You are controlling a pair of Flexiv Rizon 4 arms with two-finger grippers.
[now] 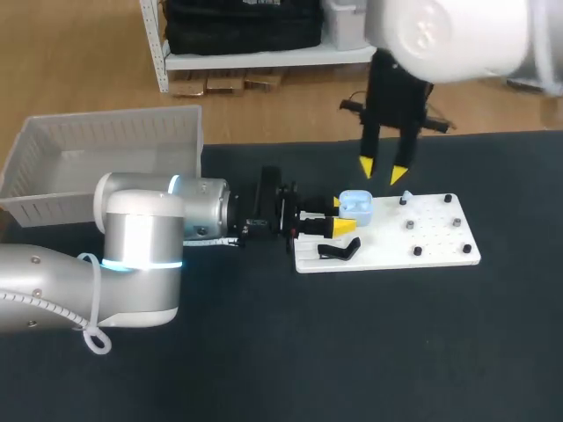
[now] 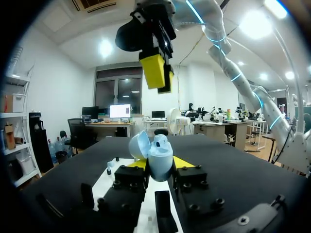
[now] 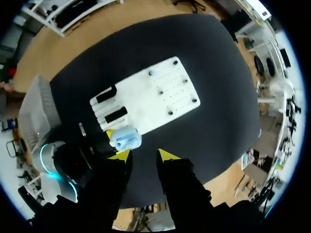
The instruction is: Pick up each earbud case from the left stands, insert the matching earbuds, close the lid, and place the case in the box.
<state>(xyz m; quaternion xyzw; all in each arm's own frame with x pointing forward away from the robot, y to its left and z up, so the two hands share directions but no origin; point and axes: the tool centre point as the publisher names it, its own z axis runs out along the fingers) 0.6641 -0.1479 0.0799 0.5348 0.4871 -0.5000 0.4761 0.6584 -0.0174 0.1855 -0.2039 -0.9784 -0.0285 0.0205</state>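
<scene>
From where I stand, the left arm comes in low across the black table [image 1: 369, 352], and its left gripper [image 1: 339, 216] lies nearly level over the near-left end of a white pegboard [image 1: 387, 246]. Its yellow-tipped fingers are clamped on a pale blue earbud case [image 1: 356, 207], one on each side. The left wrist view shows this plainly: the earbud case [image 2: 159, 153] sits between the two yellow tips of the left gripper [image 2: 160, 165], both pressing against it, with the case's lid [image 2: 138, 144] swung open to one side. What lies inside the case I cannot make out. The case is held just above the board, at its left end and near a black stand [image 1: 339, 251]. The right gripper [image 1: 383, 170] hangs straight down above the case, well clear of it. Its two fingers are spread apart with nothing between them. From its own wrist view, the right gripper [image 3: 143, 156] looks down on the earbud case [image 3: 126, 138], the white pegboard [image 3: 155, 97] and two black stands [image 3: 116, 115] at the board's end. A few small dark pegs [image 1: 410, 224] dot the rest of the board. A white slatted box [image 1: 106, 119] sits at the table's far left corner, well apart from the case.
</scene>
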